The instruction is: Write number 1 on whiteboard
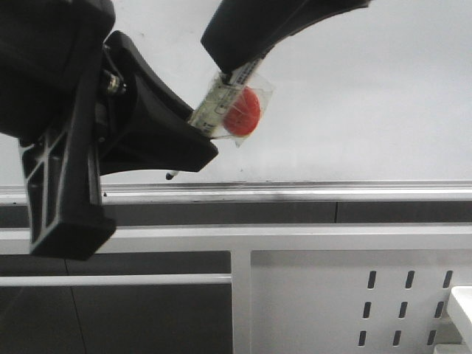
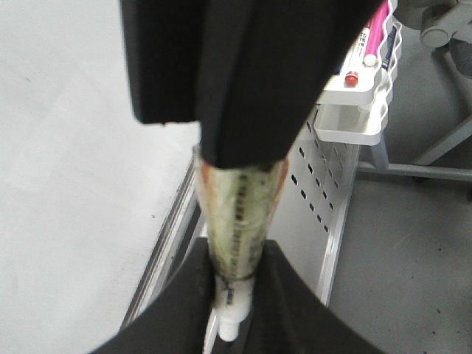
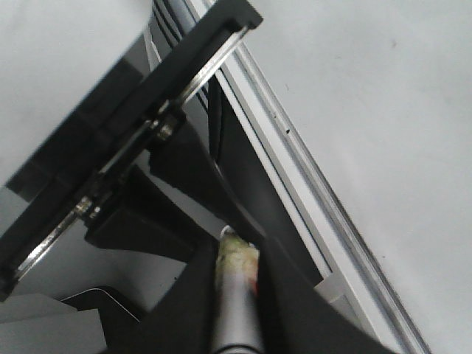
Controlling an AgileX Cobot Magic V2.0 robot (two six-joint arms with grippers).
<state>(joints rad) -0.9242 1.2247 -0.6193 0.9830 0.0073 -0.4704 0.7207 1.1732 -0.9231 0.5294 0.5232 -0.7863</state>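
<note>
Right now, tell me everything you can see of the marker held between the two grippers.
The marker is a slim stick wrapped in clear, crinkled film with yellowish-green printing; a red round tag hangs beside it. It slants before the whiteboard, just above the silver rail. The left gripper clamps its lower end and the right gripper its upper end. In the left wrist view a white end pokes between the fingers. No stroke shows on the board.

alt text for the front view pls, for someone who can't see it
Two black robot claws, the left claw and the right claw, both grip one marker wrapped in clear tape with a red tag, held in front of a whiteboard. No stroke shows on the board. Below runs its silver rail and a white slotted frame.
</note>
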